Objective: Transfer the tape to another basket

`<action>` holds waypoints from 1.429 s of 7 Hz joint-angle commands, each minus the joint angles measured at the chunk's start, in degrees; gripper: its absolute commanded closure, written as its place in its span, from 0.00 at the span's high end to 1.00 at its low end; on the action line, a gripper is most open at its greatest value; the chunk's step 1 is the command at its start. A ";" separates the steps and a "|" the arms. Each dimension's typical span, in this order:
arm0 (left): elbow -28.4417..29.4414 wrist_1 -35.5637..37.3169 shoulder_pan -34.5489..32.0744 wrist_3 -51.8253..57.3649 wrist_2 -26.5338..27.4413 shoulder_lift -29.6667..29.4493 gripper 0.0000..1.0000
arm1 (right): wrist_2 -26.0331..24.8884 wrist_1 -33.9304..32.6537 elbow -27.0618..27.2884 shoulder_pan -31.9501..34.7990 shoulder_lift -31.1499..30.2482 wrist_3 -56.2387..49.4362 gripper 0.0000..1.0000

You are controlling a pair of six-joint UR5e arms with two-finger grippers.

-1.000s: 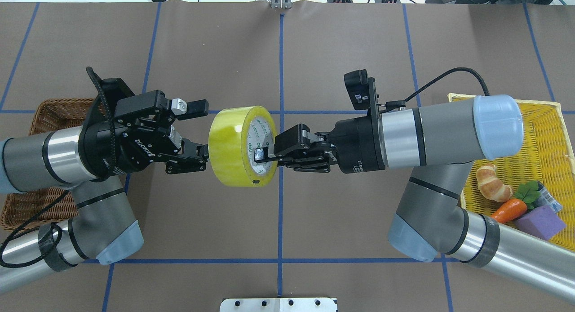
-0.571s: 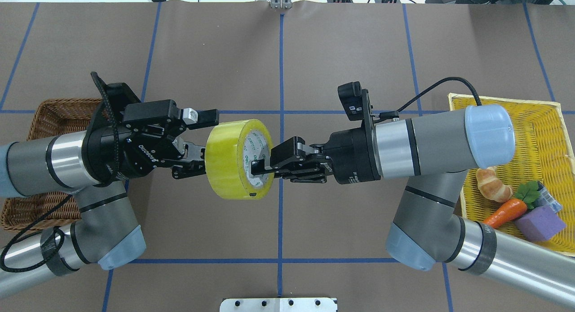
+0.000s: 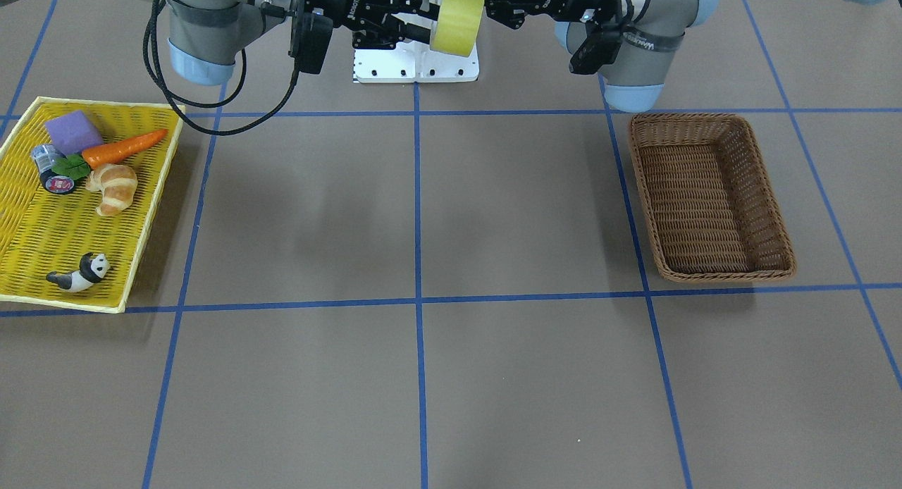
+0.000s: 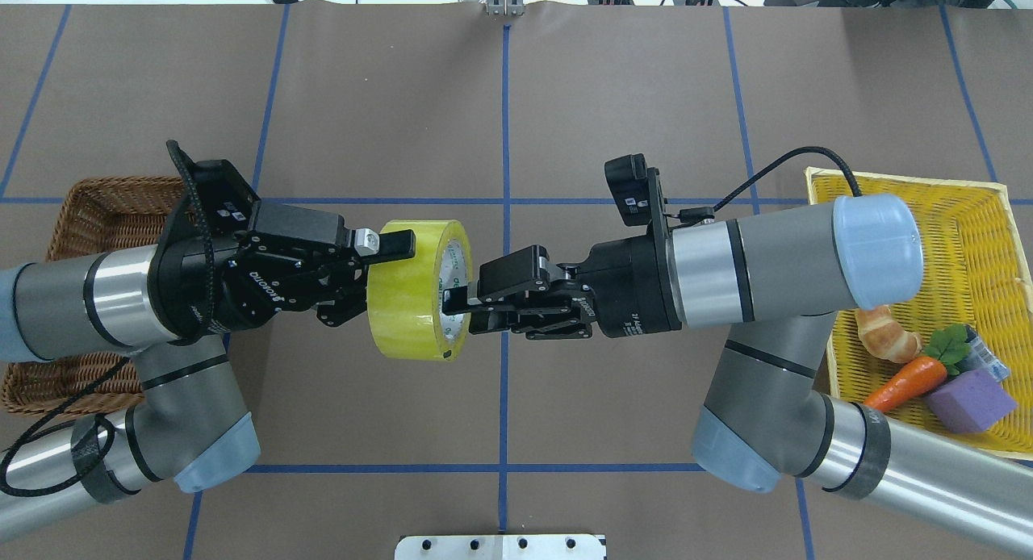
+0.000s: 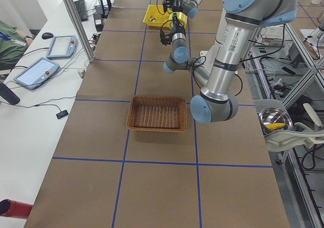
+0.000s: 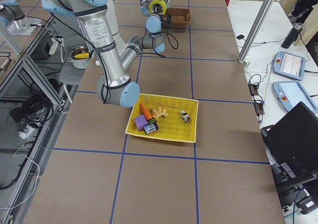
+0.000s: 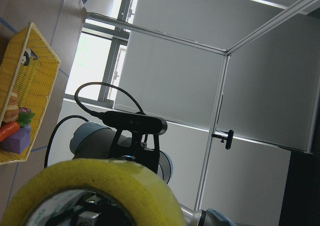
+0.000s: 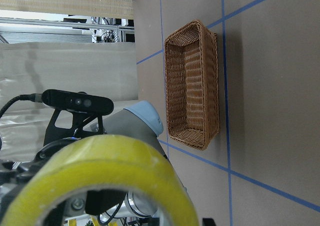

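Observation:
The yellow tape roll [image 4: 407, 290] hangs in mid-air over the table's middle and also shows in the front view [image 3: 456, 20]. My right gripper [image 4: 453, 302] is opening at the tape's rim, with one finger inside the white core. My left gripper [image 4: 378, 276] is at the roll's other side. Its upper finger [image 4: 395, 244] lies over the roll's outer face, its other finger is hidden, and the jaws are closing. The tape fills the bottom of both wrist views [image 7: 100, 186] [image 8: 110, 161]. The brown wicker basket [image 4: 97, 213] lies under my left arm and has nothing in it [image 3: 641, 186].
The flat yellow tray [image 4: 976, 221] at the right holds a croissant [image 4: 886, 334], a carrot [image 4: 908, 378], a purple block [image 4: 968, 403], a small can [image 4: 986, 354] and a panda figure [image 3: 77, 274]. A white mounting plate [image 4: 500, 546] sits at the near edge.
Both grippers and the tape moved toward the near edge, and the roll turned more edge-on. My left gripper closed in on the roll, and its upper finger now overlaps the tape.

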 commanded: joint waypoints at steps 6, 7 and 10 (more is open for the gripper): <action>0.65 13.52 -14.82 2.31 -17.31 4.65 0.00 | 10.41 -4.10 -6.80 19.11 -7.14 -17.39 1.00; 0.83 22.39 -19.59 9.11 -27.59 4.83 0.00 | 10.09 -10.22 -7.44 22.83 -7.15 -23.70 1.00; 0.92 32.81 -21.92 31.52 -29.27 15.96 0.00 | 8.94 -33.66 -6.83 34.77 -7.50 -47.74 1.00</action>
